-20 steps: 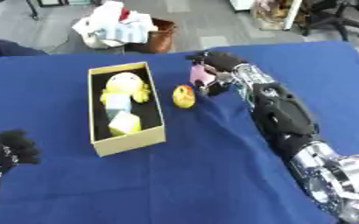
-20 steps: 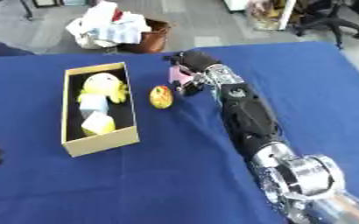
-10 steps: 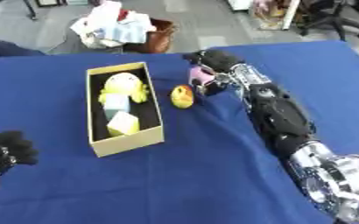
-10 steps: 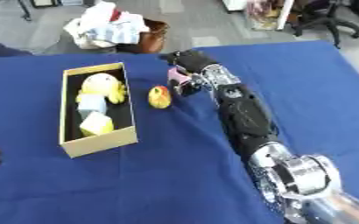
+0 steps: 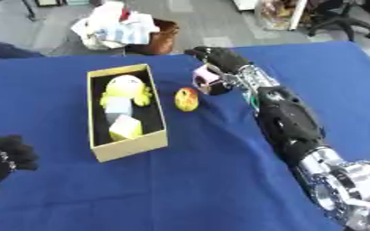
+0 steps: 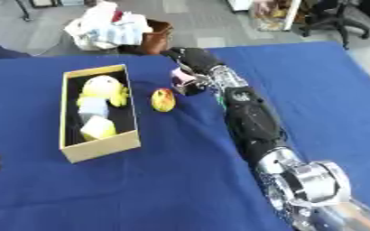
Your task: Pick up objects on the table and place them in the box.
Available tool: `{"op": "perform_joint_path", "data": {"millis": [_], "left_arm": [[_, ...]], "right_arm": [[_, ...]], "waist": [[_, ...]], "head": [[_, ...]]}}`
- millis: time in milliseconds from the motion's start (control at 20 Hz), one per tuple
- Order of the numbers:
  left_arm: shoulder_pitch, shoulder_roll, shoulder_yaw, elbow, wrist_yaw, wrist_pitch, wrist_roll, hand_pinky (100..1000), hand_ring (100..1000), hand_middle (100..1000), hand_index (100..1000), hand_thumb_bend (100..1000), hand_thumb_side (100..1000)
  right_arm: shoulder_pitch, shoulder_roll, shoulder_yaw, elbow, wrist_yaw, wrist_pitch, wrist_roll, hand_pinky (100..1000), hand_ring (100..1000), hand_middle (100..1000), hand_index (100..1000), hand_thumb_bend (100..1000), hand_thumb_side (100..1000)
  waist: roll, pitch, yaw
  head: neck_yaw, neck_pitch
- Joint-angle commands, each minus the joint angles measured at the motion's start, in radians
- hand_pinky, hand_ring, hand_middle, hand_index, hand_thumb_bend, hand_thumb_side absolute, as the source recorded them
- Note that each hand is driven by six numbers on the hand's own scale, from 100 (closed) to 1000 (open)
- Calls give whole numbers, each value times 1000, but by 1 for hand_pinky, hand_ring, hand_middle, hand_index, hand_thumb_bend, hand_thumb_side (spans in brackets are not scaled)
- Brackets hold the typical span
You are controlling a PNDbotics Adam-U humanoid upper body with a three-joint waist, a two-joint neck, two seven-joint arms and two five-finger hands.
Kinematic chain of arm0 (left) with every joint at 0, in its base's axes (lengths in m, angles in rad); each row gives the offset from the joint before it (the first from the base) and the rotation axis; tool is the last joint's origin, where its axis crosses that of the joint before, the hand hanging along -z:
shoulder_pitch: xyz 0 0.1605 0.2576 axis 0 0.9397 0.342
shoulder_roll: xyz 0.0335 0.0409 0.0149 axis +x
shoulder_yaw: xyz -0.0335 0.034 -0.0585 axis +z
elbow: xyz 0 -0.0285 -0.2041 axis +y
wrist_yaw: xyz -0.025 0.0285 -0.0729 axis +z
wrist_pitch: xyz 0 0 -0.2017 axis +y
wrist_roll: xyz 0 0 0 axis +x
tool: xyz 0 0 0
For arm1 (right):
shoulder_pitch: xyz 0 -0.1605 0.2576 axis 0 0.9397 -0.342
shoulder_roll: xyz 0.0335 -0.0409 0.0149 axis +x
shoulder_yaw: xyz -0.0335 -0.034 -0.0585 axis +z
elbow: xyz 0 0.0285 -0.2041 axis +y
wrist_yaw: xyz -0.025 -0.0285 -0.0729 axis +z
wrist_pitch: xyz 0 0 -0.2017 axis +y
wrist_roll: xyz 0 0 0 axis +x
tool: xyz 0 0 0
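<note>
While our right hand (image 5: 219,61) is open beside a pink object (image 5: 207,77) at upper centre, a yellow-red toy (image 5: 186,99) lies just lower left, beside the box (image 5: 131,144); our left hand (image 5: 6,155) is held open at lower left.

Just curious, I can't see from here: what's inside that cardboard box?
The box holds a yellow plush toy at the far end, a pale blue block, and a yellowish block. Anything beneath them is hidden.
</note>
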State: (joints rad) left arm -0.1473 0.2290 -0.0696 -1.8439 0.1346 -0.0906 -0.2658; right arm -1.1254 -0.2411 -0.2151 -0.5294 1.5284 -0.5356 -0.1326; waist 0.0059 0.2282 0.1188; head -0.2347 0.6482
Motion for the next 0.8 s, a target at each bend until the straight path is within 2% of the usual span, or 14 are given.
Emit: {"op": "perform_joint_path", "data": {"millis": [50,350,600,700,800], "left_arm": [[-9,19,2,-21,4,-3,-3,640,657,626,793,100,816],[-10,19,2,-21,5,-3,-4,640,657,626,793,100,818],[-12,18,0,-21,7,-3,-6,641,657,626,794,100,820],[-13,18,0,-21,7,-3,-7,641,657,626,794,100,820],[-13,18,0,-21,7,-3,-6,641,657,626,794,100,820]], "right_arm": [[-18,-23,-4,18,-17,39,38,857,939,993,1000,100,144],[-15,-36,-1,78,-92,153,159,892,988,1000,1000,100,155],[-13,-37,4,77,-114,241,158,892,993,1000,1000,100,158],[-11,-35,7,82,-111,258,155,886,985,1000,1000,100,162],[-8,-33,11,88,-108,265,153,843,943,1000,1000,100,170]], "waist": [[-8,-2,1],[-8,1,2],[-8,3,4],[-9,3,5],[-9,3,6]], "head": [[-3,-14],[-5,-17],[-11,-20],[-12,-19],[-14,-21]]}}
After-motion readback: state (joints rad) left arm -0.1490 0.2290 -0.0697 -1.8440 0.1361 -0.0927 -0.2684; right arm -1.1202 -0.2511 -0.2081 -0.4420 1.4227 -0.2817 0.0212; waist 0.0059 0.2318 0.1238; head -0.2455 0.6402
